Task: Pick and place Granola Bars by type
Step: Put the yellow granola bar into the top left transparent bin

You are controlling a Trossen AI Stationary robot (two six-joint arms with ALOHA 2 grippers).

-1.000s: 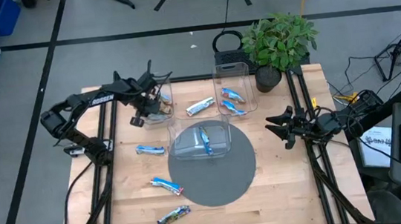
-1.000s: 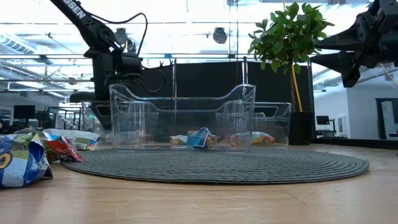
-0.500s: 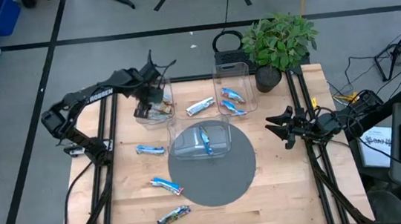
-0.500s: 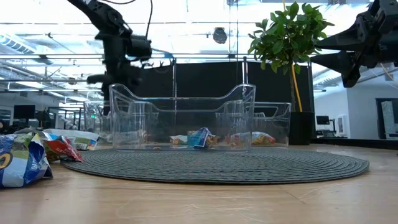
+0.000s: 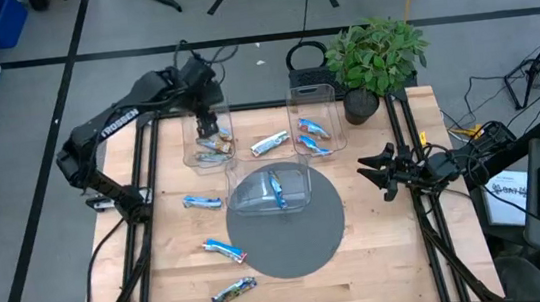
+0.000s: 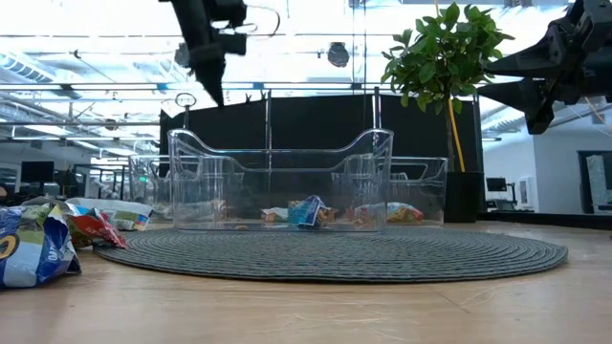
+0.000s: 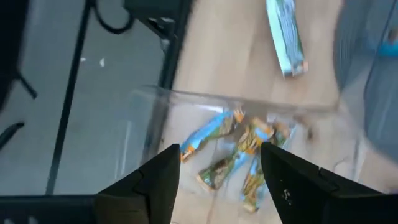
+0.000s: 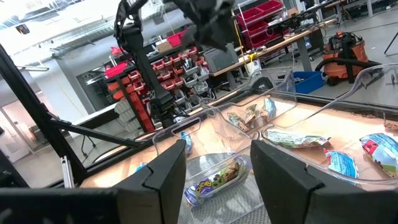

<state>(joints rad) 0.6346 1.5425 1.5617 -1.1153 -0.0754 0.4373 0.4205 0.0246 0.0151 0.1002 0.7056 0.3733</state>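
Several tan-gold granola bars [image 7: 239, 155] lie in the clear bin [image 5: 206, 138] at the far left. My left gripper [image 7: 221, 186] hangs open above them, empty, pointing steeply down [image 5: 211, 127]. Two blue bars [image 5: 313, 136] lie in the far right bin [image 5: 315, 116]. One bar [image 5: 277, 188] lies in the centre bin [image 5: 269, 191] on the grey mat. Loose on the table are a silvery bar [image 5: 270, 144], two blue bars [image 5: 202, 202] [image 5: 223, 248] and a green-gold bar [image 5: 234, 292]. My right gripper [image 5: 378, 172] waits open and level at the right edge.
A round grey mat [image 5: 300, 243] covers the table's middle. A potted plant [image 5: 376, 54] and a black holder [image 5: 307, 59] stand at the far right corner. Crumpled wrappers [image 6: 38, 244] lie close to the low camera. Bare wood shows at the near right.
My left gripper has risen out of the far left bin to well above its rim, drifting toward the far edge, and it has rolled about its own pointing line. The bars in the bin have stayed where they were. The right arm has kept still.
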